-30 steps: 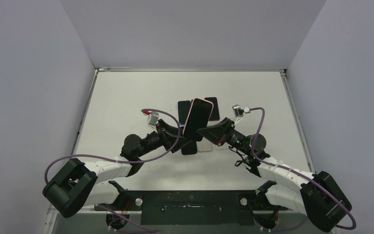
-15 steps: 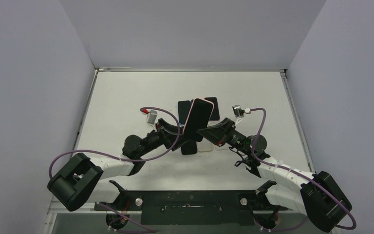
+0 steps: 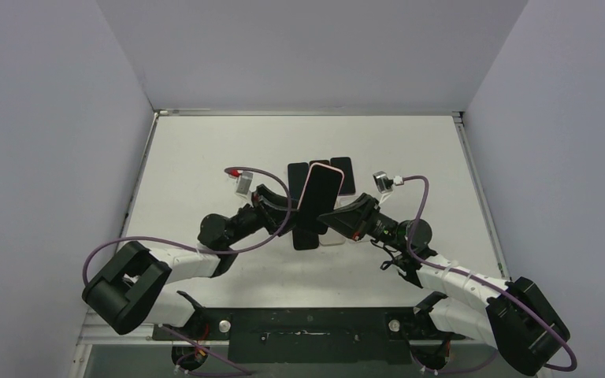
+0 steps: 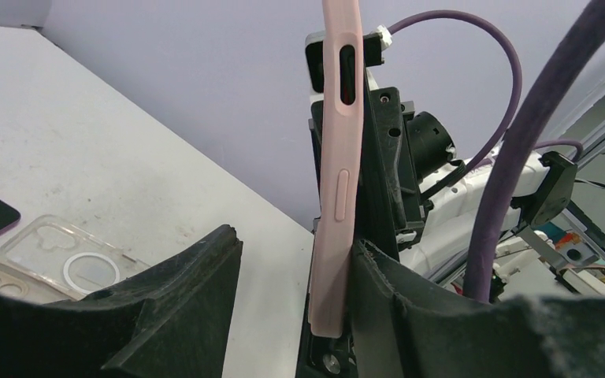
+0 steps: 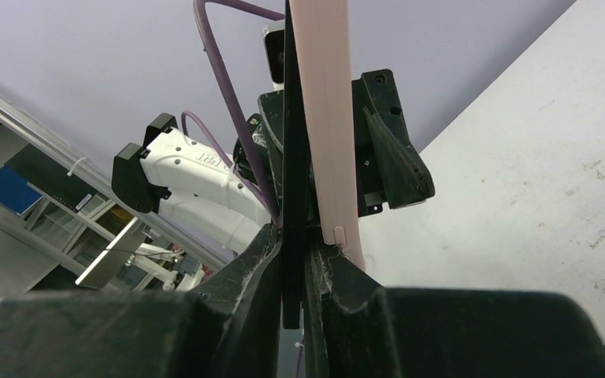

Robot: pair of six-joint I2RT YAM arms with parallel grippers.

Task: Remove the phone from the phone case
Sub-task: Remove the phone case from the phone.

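The phone in its pink case [image 3: 320, 194] is held up, tilted, above the table between both arms. In the right wrist view my right gripper [image 5: 295, 246] is shut on the black phone's [image 5: 294, 157] thin edge. The pink case [image 5: 327, 118] stands just outside the fingers, its end resting on one fingertip. In the left wrist view my left gripper [image 4: 295, 240] is open. The pink case [image 4: 335, 197] stands edge-on against the right finger [image 4: 386, 291], and a wide gap separates it from the left finger [image 4: 181, 291]. In the top view, the left gripper [image 3: 286, 209] and right gripper [image 3: 335, 214] flank the phone.
Black phones [image 3: 297, 176] [image 3: 344, 175] lie on the white table [image 3: 205, 157] behind the held one, and another [image 3: 306, 237] lies under it. Clear cases [image 4: 63, 264] lie flat beside them. Purple cables loop off both wrists. Grey walls close three sides.
The held phone has kept about the same height and tilt. The left wrist has shifted farther back, toward the phone. The right gripper keeps its hold.
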